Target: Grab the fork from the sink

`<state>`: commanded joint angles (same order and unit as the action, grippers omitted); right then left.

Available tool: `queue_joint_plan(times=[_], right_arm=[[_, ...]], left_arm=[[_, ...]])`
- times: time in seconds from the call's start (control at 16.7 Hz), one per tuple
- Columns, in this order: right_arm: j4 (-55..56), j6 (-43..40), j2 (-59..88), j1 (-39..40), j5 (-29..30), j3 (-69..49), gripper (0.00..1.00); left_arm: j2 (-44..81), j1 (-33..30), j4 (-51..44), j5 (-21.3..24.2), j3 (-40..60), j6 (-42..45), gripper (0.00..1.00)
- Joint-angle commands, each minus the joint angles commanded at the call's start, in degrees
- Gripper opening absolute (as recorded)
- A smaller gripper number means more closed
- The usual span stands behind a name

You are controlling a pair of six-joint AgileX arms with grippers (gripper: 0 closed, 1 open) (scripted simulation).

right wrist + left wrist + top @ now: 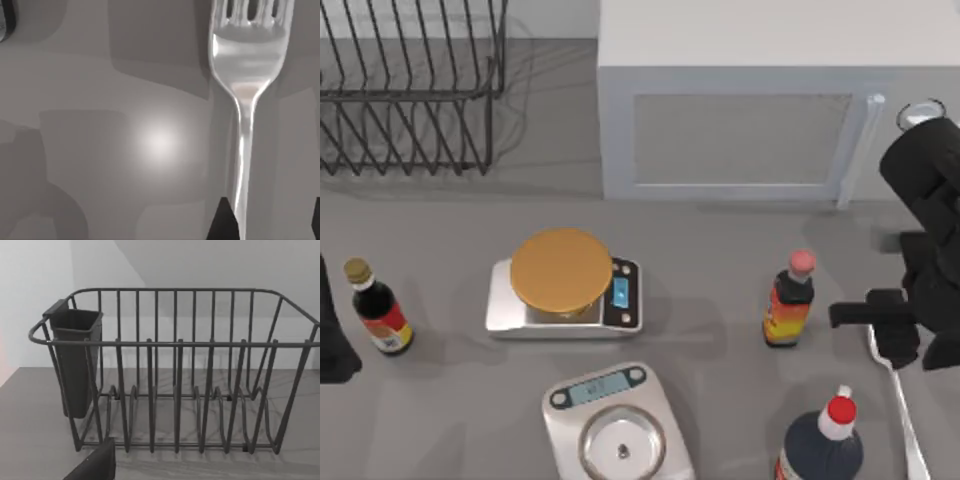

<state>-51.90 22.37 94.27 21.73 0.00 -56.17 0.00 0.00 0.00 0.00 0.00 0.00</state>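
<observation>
The fork (904, 412) is slim shiny silver metal and lies flat on the grey counter at the near right, its handle running toward the front edge. My right gripper (898, 342) hovers over its head end. In the right wrist view the fork (246, 65) is close up, and its handle passes between my two dark fingertips (222, 226) without touching them, nearer to one of them. The right gripper (270, 227) is open. The sink is out of view. My left arm (332, 340) stays parked at the left edge.
A wire dish rack (410, 90) with a dark cutlery cup (75, 360) stands at the back left, and a white microwave (740, 130) behind centre. A scale bearing an orange disc (563, 270) and a second scale (616, 430) stand mid-table. Sauce bottles (380, 312) (790, 300) (825, 445) stand around.
</observation>
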Motion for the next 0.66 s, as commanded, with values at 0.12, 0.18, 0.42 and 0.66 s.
queue_joint_plan(times=[0.12,0.18,0.42,0.66], right_arm=[[0.0,0.0,0.0,0.0,0.0,0.0,0.75],[0.0,0.0,0.0,0.0,0.0,0.0,0.83],[0.0,0.0,0.0,0.0,0.0,0.0,1.0],[0.0,0.0,0.0,0.0,0.0,0.0,1.0]], left_arm=[[0.0,0.0,0.0,0.0,0.0,0.0,1.0],[0.0,0.0,0.0,0.0,0.0,0.0,1.0],[0.0,0.0,0.0,0.0,0.0,0.0,1.0],[0.0,0.0,0.0,0.0,0.0,0.0,1.0]])
